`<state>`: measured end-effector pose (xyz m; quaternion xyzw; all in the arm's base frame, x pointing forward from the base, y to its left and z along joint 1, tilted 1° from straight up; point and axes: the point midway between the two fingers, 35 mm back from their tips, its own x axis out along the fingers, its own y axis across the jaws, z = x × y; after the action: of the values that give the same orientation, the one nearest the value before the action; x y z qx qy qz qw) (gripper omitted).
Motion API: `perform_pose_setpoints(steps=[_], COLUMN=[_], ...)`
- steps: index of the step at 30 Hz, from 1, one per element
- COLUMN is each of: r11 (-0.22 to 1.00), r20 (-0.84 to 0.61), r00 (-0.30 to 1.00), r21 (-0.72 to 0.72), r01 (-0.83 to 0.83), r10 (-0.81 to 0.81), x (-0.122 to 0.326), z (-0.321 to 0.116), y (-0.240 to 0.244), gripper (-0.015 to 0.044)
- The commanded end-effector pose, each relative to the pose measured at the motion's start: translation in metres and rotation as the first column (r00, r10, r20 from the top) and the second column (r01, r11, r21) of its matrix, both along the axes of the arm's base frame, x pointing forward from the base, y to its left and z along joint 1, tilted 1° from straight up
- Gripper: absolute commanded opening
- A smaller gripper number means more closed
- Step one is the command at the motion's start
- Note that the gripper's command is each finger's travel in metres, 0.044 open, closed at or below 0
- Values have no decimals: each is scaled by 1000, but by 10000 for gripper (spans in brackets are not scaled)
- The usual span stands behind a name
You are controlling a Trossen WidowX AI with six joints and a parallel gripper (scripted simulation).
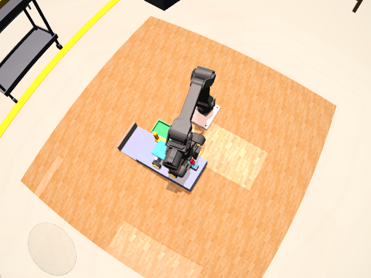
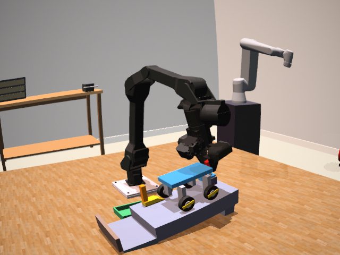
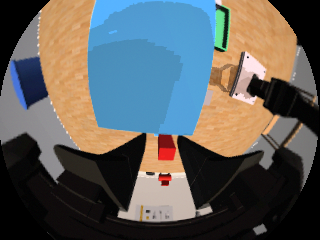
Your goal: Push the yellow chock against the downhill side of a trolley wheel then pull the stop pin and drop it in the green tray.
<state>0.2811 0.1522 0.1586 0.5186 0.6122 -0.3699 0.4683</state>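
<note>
The claw is spread partway, with the red top of the stop pin in the space between its two fingers. They are not pinching it. The pin is up at the high end of the ramp, just behind the trolley. The trolley stands on its wheels, with its flat blue top above them. The yellow chock sits on the ramp on the low side of a wheel. Its thin end points at the wheel, very near, but I can't tell if they touch. Its orange handle sticks up. The green tray is on the floor beside the ramp.
</note>
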Motion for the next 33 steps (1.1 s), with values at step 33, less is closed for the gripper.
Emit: perform_pose_setpoints(steps=[33], r11=[1000], r20=[-8], r00=[1000], r21=[0], r01=[5], r10=[-5], x=[-3], z=[3], y=[0], gripper=[0])
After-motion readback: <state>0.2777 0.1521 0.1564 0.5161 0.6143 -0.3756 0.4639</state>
